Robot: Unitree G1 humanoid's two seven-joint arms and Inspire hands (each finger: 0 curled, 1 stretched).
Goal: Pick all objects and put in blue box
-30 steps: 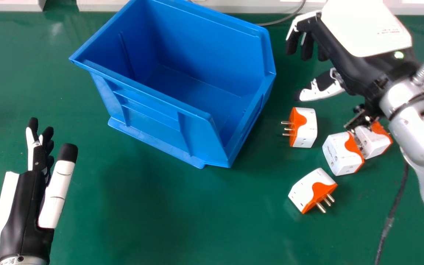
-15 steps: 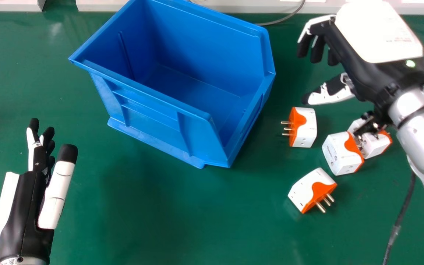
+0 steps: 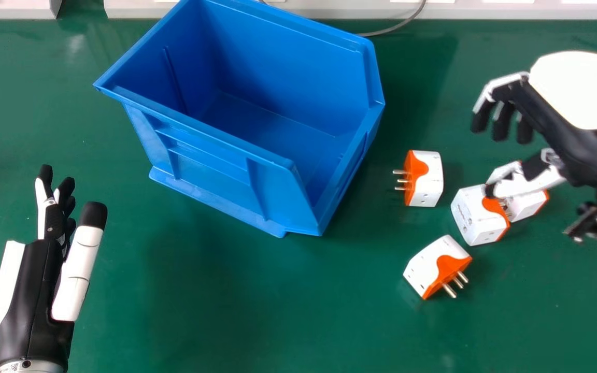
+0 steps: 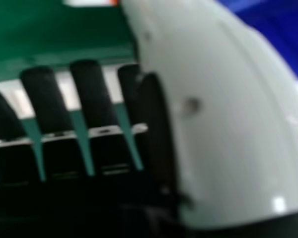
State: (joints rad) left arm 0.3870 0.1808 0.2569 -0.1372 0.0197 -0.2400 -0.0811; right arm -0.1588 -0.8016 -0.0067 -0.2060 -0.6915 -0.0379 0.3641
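In the head view my right hand [image 3: 563, 119] hangs partly closed over the right side of the table, its thumb above two touching white-and-orange plug adapters. Of these, the nearer adapter [image 3: 477, 217] stands left of the farther adapter [image 3: 529, 204], which the thumb partly covers. Another adapter [image 3: 425, 178] lies close to the right of the blue box [image 3: 215, 155], prongs toward it. One more adapter [image 3: 436, 267] rests nearer the front, prongs to the front right. The box's visible interior holds nothing. My left hand [image 3: 39, 285] is open at the left. In the right hand view, my right hand [image 4: 92, 94] has nothing between fingers and thumb.
A pale ledge [image 3: 485, 10] runs along the green table's [image 3: 226, 305] far edge, with a thin grey cable [image 3: 402, 23] in front of it behind the box. The box's raised walls stand between my two hands.
My right hand has moved right and nearer the table's front, away from the box, and stays partly closed. The left hand, box and adapters keep their places.
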